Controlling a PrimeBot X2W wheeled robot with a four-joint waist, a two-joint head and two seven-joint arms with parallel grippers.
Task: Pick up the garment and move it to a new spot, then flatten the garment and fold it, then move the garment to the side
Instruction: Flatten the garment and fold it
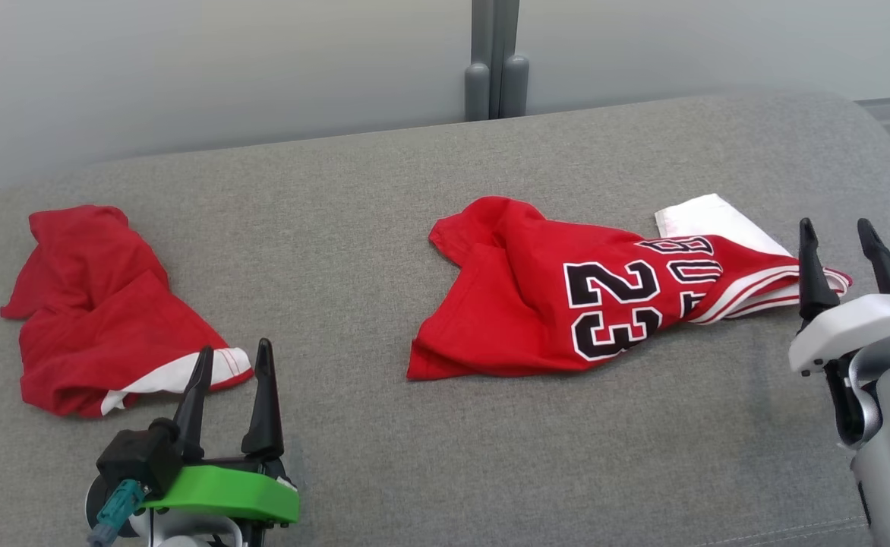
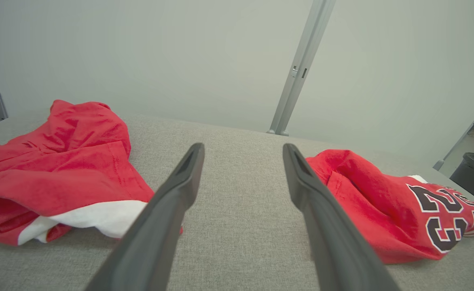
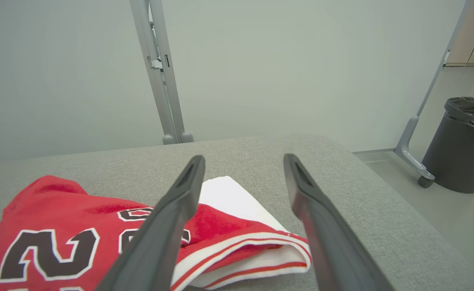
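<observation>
Both the left tool [image 1: 234,346] and the right tool [image 1: 834,222] are held with fingers apart, nothing clamped. The red jersey [image 1: 536,304] is laid on the grey worktop [image 1: 384,456], its striped hem just beneath the right tool, well apart from the left.

A broad strip of bare grey fabric-covered table [image 1: 339,251] ran from 6 to 12 o'clock between two heaps, wide enough for a hand to pass. At 9 o'clock a crumpled red garment with white trim [image 1: 88,319] blocked the way, just beyond the left hand [image 1: 234,348], whose fingers stood apart around nothing. From the centre to 3 o'clock lay a rumpled red jersey numbered 23 [image 1: 566,304], its striped end close by the spread right hand [image 1: 834,224]. A grey metal post [image 1: 494,61] stood past the far edge at 12 o'clock.
</observation>
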